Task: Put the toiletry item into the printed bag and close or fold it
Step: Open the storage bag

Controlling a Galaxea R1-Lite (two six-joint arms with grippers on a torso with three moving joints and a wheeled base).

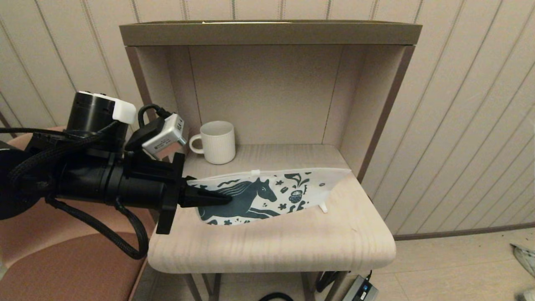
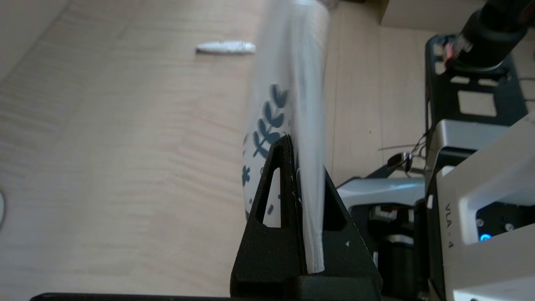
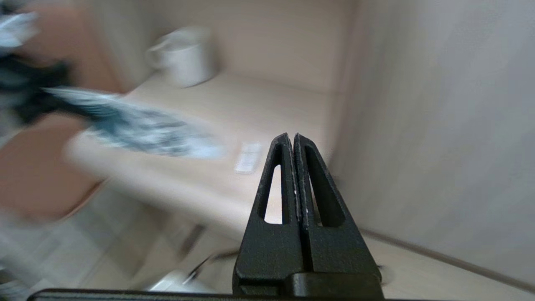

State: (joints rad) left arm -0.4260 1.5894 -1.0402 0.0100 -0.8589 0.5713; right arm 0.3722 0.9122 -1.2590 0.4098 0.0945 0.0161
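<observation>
The printed bag, white with a dark teal horse, is raised off the wooden shelf at its left end and stretches to the right. My left gripper is shut on that left end; in the left wrist view the bag runs edge-on between the jaws of the left gripper. The toiletry item, a small white stick, lies on the shelf just beyond the bag's right part, also visible as the stick. My right gripper is shut on nothing, hovering off the shelf's right front, outside the head view.
A white ribbed mug stands at the back left of the shelf alcove, whose side walls box it in. A brown chair sits under my left arm. A power adapter lies on the floor.
</observation>
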